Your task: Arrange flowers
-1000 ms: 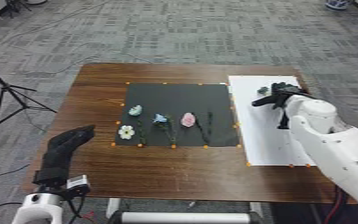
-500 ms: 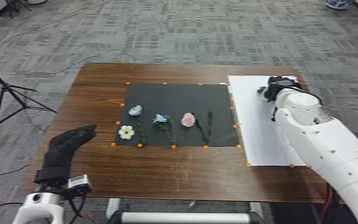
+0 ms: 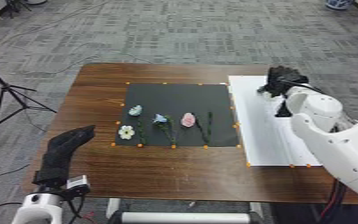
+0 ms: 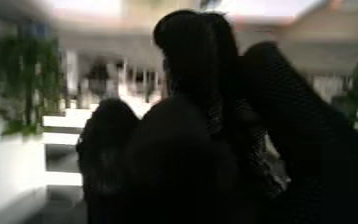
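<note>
Pink flower w/ green stem [image 3: 188,119] lies ctr frame on dark grey mat [image 3: 167,92]. My R black-gloved hand [image 3: 286,76], upper right, has just risen over white board's [image 3: 257,131] far end; can't tell openness or hold. Mat blooms prob. wait.

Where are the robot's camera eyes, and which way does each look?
Head view: up on its head, looking forward and down at the table and flowers; left robot hand, right robot hand and both arms show.
Right wrist view: on its right wrist, looking along that hand toward leafy plants.
Shared: the right robot hand.
</note>
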